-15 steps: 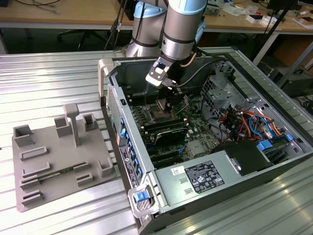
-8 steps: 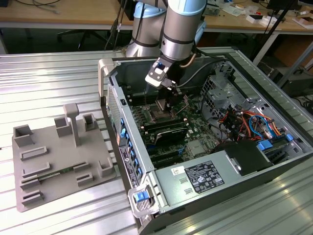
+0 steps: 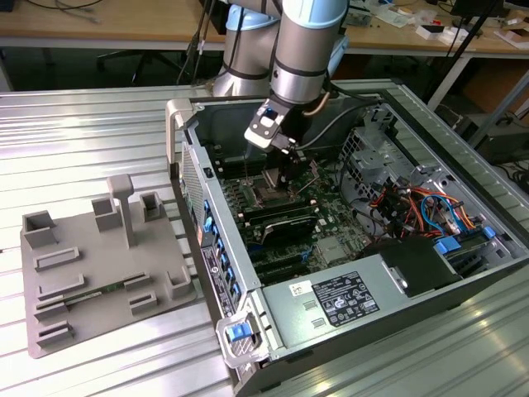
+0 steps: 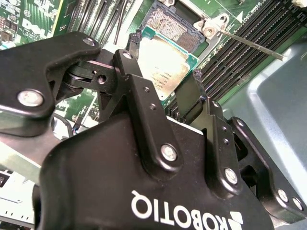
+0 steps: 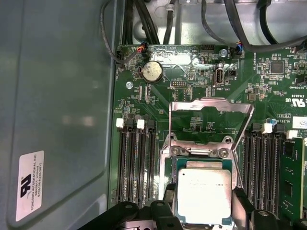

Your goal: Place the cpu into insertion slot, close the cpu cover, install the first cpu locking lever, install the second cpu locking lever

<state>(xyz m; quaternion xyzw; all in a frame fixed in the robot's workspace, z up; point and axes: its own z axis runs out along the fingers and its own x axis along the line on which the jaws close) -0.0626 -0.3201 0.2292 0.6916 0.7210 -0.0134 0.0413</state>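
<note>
White lettering (image 4: 184,215) crosses the gripper (image 4: 160,72), a printed label (image 5: 29,184) marks the case wall (image 5: 62,86), and a second label (image 3: 335,299) marks the power supply (image 3: 285,322).

The cpu (image 5: 204,195) is showing a silvery-grey top with a green rim; the black pincer (image 4: 163,81) is carrying white lettering. The motherboard (image 5: 192,120) is showing green with pale tracing, its memory slots (image 5: 136,163) running black with white end tabs. The cpu cover (image 5: 211,103) is gleaming silver. The insertion slot (image 4: 173,26) is showing a speckled golden-grey grid framed in black. The robot arm (image 3: 310,41) is showing silver and light blue, and the ribbed desk (image 3: 99,124) is lying pale grey in stripes.
</note>
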